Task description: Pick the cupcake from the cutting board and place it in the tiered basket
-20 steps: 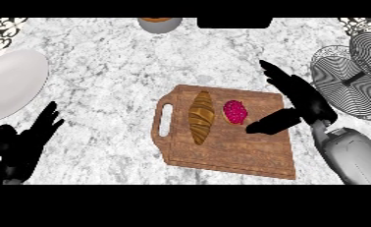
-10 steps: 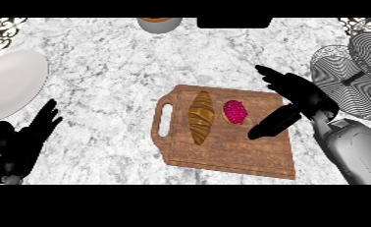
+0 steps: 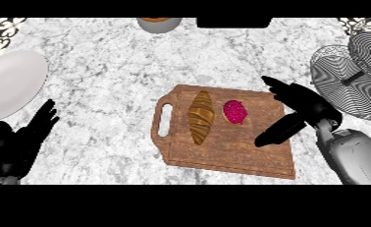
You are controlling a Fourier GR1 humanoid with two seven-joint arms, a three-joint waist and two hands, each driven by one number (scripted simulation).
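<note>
Right hand [image 3: 304,104] (open) beside cupcake [image 3: 234,111]

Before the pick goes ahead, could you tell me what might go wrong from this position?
The croissant lies close beside the cupcake on the cutting board, so the open right hand could nudge it while closing. The tiered basket sits right behind that hand's forearm, so the lift might clip its rim.

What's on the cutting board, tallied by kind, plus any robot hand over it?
Croissant: 1
Pink cupcake: 1
Right robot hand above the cutting board's right edge, open, not touching the cupcake: 1
Total: 3
</note>
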